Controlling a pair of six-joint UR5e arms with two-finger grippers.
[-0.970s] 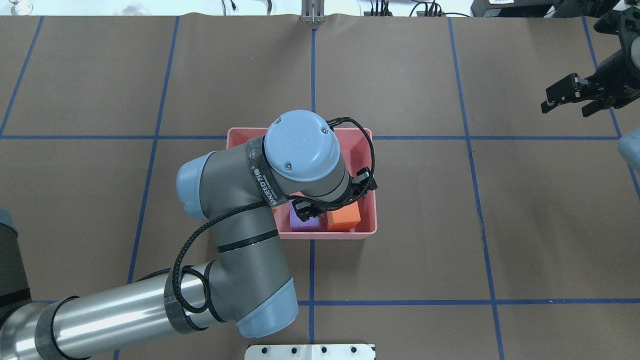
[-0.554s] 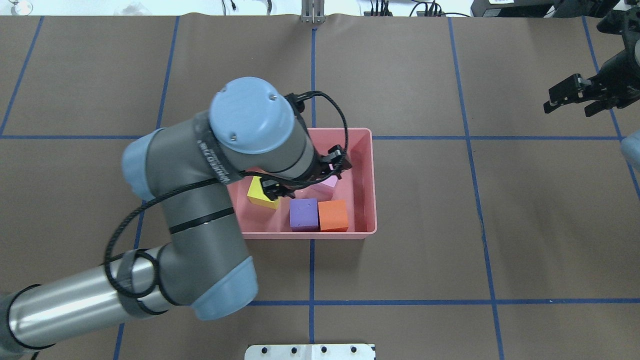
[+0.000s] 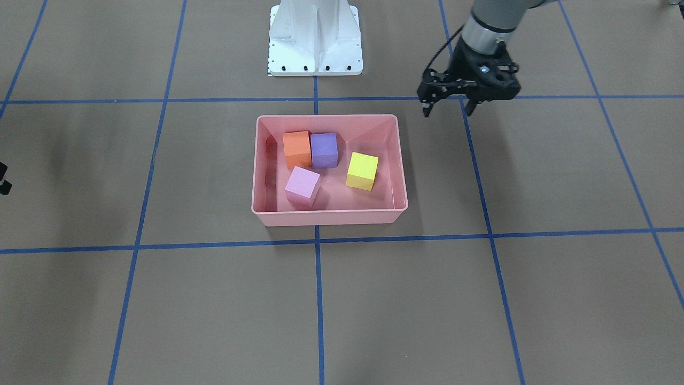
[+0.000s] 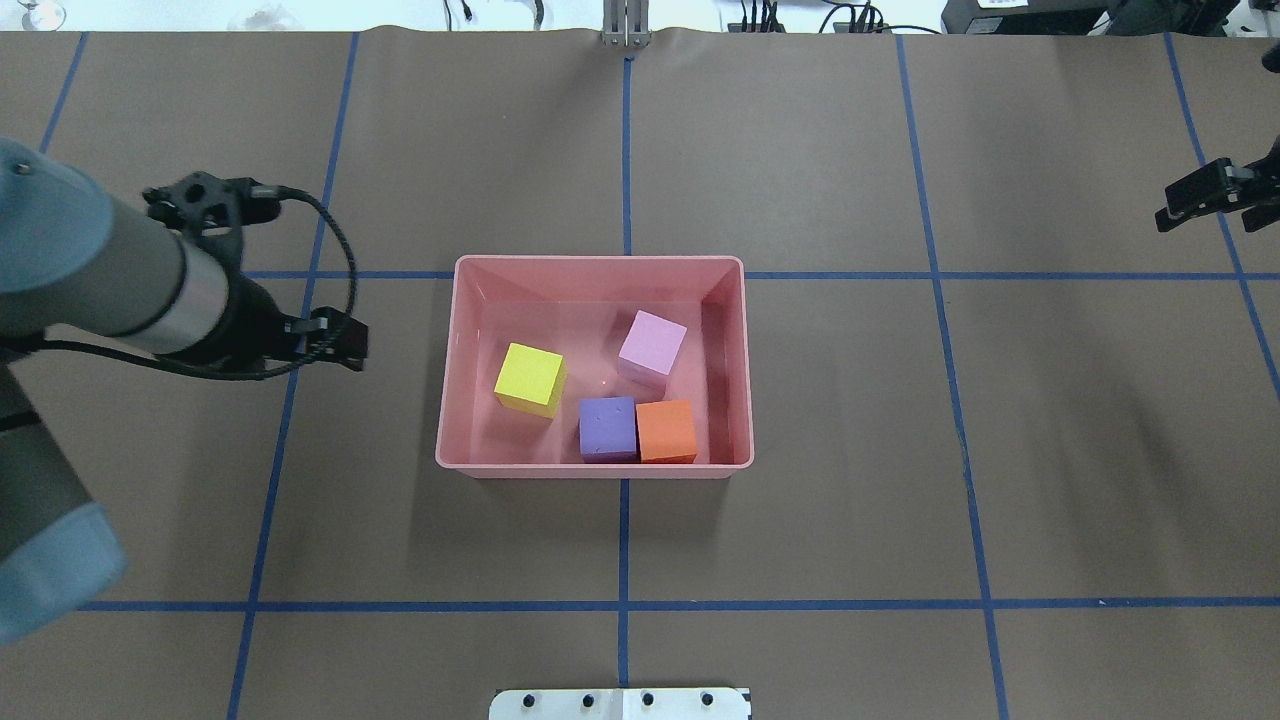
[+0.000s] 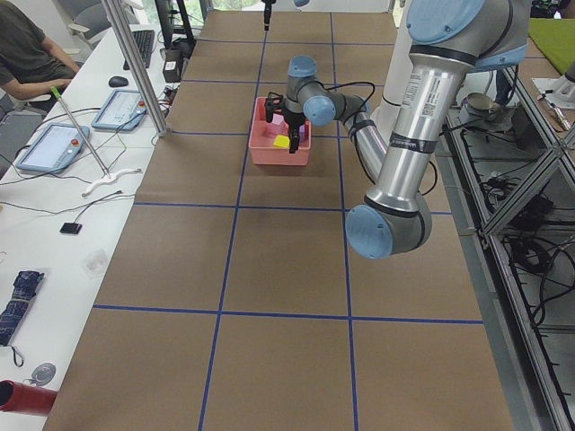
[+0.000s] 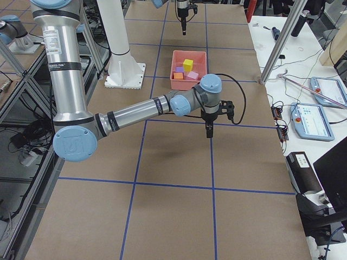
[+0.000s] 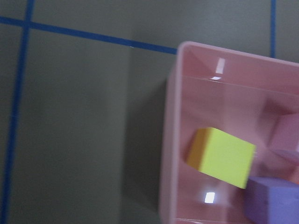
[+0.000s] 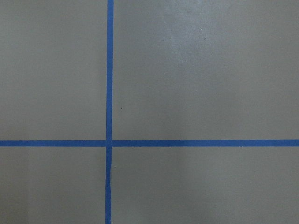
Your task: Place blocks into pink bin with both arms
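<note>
The pink bin (image 4: 600,262) sits mid-table and holds all four blocks: yellow (image 4: 530,378), light pink (image 4: 652,345), purple (image 4: 607,428) and orange (image 4: 666,431). The purple and orange blocks touch side by side at the wall nearest the robot. In the front-facing view the bin (image 3: 326,216) shows the same blocks. My left gripper (image 3: 449,109) is open and empty, raised above the table outside the bin on the left arm's side; it also shows in the overhead view (image 4: 320,340). My right gripper (image 4: 1225,205) is open and empty at the far right edge. The left wrist view shows the yellow block (image 7: 224,156) in the bin.
The white pedestal base (image 3: 314,37) stands behind the bin on the robot's side. Blue tape lines cross the brown table. A side bench with tablets (image 5: 54,148) and a seated person (image 5: 27,54) lie beyond the table's far edge.
My left arm has pulled out from over the bin and swung off to the left, uncovering the yellow and pink blocks. My right gripper has drifted farther right.
</note>
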